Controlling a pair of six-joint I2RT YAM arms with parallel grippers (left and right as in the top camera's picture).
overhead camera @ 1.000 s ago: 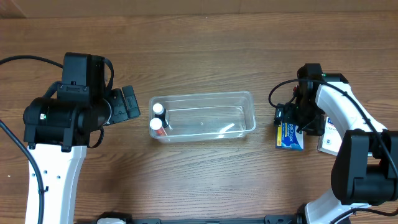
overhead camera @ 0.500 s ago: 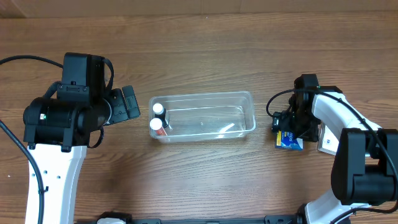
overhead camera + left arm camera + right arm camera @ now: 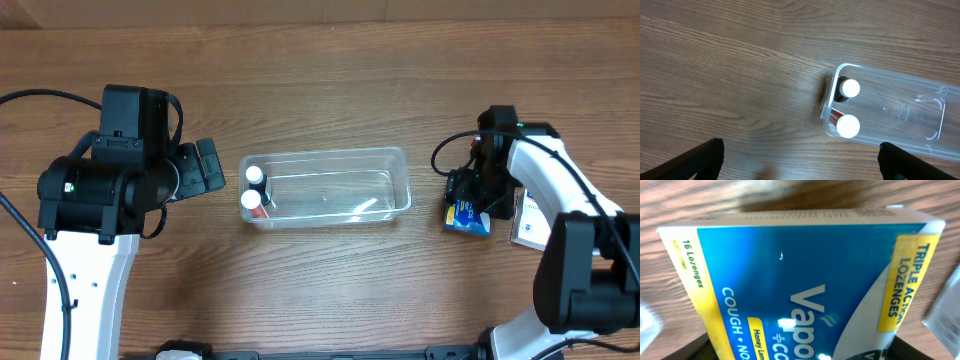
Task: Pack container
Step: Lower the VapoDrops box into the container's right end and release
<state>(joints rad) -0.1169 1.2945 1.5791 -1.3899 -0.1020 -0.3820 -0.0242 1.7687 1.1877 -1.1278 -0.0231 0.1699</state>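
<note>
The clear container (image 3: 330, 153) lies at the table's middle and also shows in the left wrist view (image 3: 900, 76). Two white-capped bottles (image 3: 254, 174) (image 3: 250, 200) stand at its left end; they also show in the left wrist view (image 3: 850, 88) (image 3: 848, 126). My left gripper (image 3: 210, 167) is open and empty (image 3: 800, 155), just left of the container. My right gripper (image 3: 470, 195) is shut on a blue and yellow lozenge box (image 3: 466, 217) right of the container. The box (image 3: 805, 280) fills the right wrist view between the fingers (image 3: 802, 350) and looks tilted.
A white box (image 3: 530, 222) lies right of the blue box, partly under the right arm; its edge shows in the right wrist view (image 3: 945, 315). The rest of the container's floor holds nothing else.
My right gripper has closed in on the blue box, which now shows smaller and tilted beneath it. The left arm, container and bottles have not moved.
</note>
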